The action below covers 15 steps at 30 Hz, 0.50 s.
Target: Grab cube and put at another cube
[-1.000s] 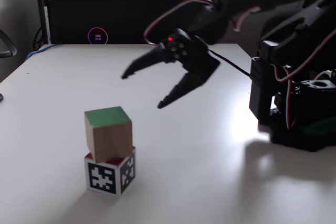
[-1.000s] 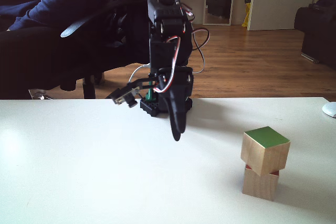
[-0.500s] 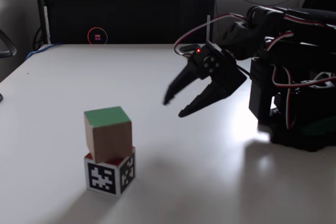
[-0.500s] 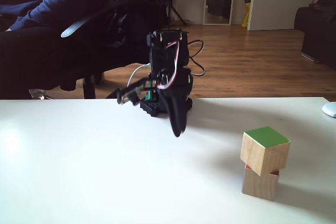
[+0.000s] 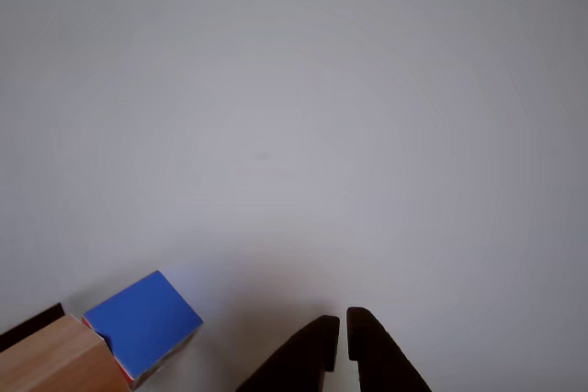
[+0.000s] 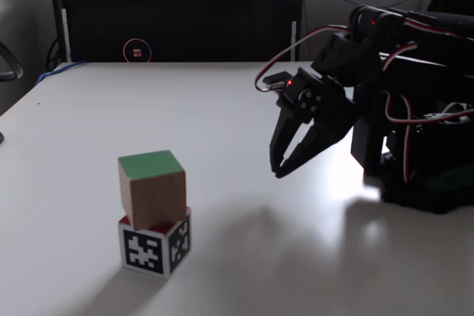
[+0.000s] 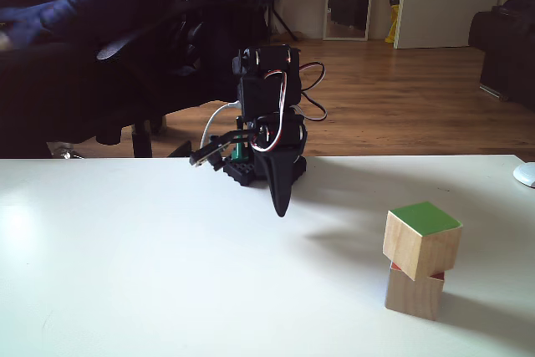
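Note:
The cube (image 6: 152, 189), light wood with a green top face, rests slightly askew on another cube (image 6: 155, 246), which shows black-and-white marker faces here. In another fixed view the cube (image 7: 422, 238) again sits on another cube (image 7: 415, 293), with a sliver of red between them. The other view catches the wood cube (image 5: 50, 362) and a blue face of another cube (image 5: 143, 322) at the bottom left. My gripper (image 6: 279, 171) is shut on nothing and points down at the table, well to the right of the stack. Its tips (image 5: 340, 323) nearly touch, and it also appears near the arm's base (image 7: 280, 209).
The arm's base (image 6: 422, 160) stands at the table's right side. A black cabinet (image 6: 178, 24) runs along the far edge. A person in dark clothes sits on a chair (image 7: 125, 39) behind the table. A white mouse (image 7: 525, 175) lies at the right edge.
My gripper went from wide open to shut. It drew back toward the arm's base and tipped down toward the table. The stacked cubes did not move.

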Each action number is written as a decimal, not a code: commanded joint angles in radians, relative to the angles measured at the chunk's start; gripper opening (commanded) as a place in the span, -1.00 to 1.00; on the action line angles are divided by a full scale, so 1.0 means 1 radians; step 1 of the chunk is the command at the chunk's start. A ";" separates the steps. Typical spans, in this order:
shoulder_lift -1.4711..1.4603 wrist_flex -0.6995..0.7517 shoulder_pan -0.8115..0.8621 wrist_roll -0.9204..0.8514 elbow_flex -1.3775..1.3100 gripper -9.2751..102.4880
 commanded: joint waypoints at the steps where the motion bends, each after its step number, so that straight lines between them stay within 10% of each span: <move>1: 0.005 0.006 0.002 0.008 -0.049 -0.78; 15: 0.005 0.006 0.015 0.021 -0.049 -0.76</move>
